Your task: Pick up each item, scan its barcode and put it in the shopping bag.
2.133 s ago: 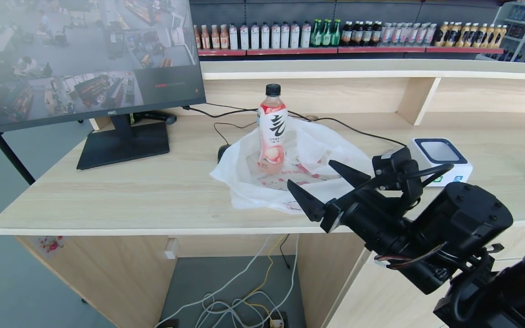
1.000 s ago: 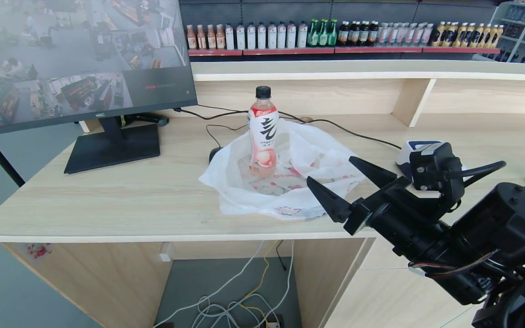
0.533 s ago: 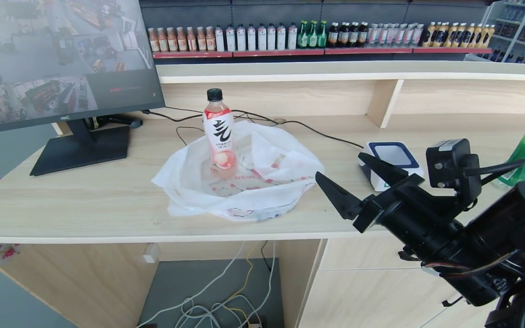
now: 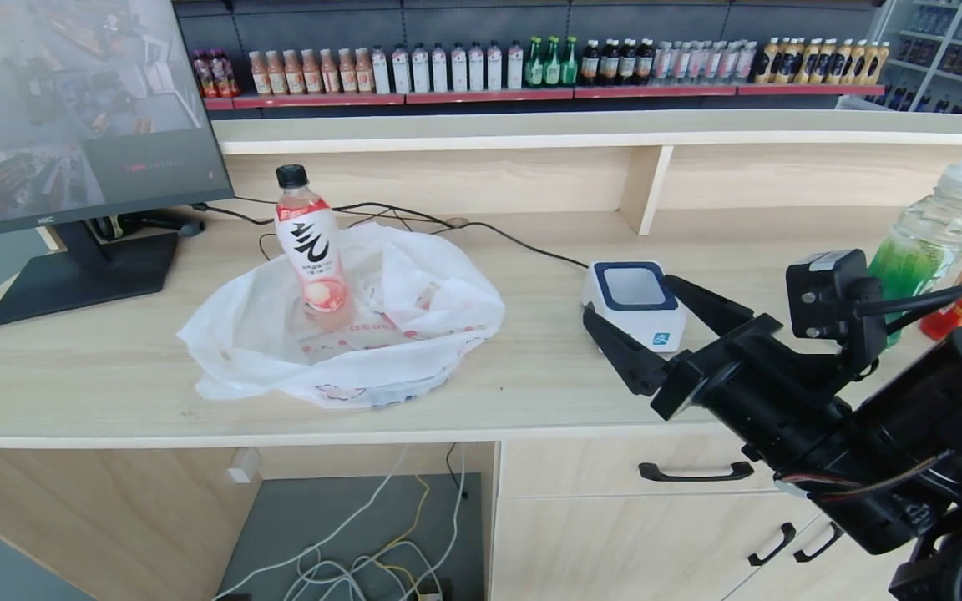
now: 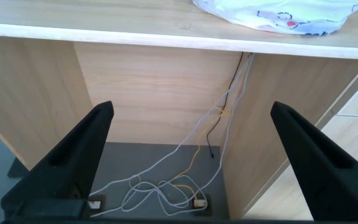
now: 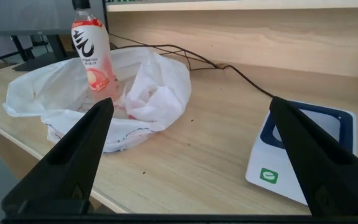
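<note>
We see a wooden counter (image 4: pixel 531 376), shop shelves (image 4: pixel 531 93) behind. Centre left, 1 bottle (image 4: pixel 310 250) stands in the bag (image 4: pixel 422 309); scanner (image 4: pixel 638 290) centre. Right claw (image 4: pixel 628 297) and left claw (image 5: pixel 191 109) both gape wide, empty.

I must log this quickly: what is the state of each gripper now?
Left gripper: open, holding nothing.
Right gripper: open, holding nothing.

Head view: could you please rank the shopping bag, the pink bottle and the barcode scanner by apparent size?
1. The shopping bag is clearly the largest.
2. The pink bottle and the barcode scanner are too close to rank: the bottle looks taller, the scanner broader.
</note>
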### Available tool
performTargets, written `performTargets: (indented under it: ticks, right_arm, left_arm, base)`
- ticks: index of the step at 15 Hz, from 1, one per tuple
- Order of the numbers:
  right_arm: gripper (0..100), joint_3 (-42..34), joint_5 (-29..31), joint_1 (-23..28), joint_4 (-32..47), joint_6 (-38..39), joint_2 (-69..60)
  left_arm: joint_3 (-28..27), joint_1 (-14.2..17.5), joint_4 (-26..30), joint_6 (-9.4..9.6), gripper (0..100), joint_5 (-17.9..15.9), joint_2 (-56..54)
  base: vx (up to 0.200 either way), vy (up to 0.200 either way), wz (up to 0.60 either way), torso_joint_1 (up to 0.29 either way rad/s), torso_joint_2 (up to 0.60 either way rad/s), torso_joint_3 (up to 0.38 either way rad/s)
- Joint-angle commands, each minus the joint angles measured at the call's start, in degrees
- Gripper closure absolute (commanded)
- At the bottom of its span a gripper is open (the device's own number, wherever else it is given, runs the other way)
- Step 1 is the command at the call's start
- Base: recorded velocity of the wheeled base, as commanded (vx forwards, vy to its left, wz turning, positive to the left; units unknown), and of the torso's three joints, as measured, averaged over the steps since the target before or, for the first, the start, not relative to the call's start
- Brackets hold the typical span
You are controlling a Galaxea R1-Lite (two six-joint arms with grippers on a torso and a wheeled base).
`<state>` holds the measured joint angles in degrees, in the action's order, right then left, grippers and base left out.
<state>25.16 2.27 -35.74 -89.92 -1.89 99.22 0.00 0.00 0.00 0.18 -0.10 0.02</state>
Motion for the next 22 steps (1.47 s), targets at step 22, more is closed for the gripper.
performTargets:
  ticks: [22]
  right_arm:
    - [0,-3.72,0.02,0.85,-0.08,0.04,-2.28]
  left_arm:
    - [0.0,0.0,0.0,-0.01,0,0.01,-0.02]
  base:
    - [0.0,-0.182,0.0,0.001,0.0,0.003]
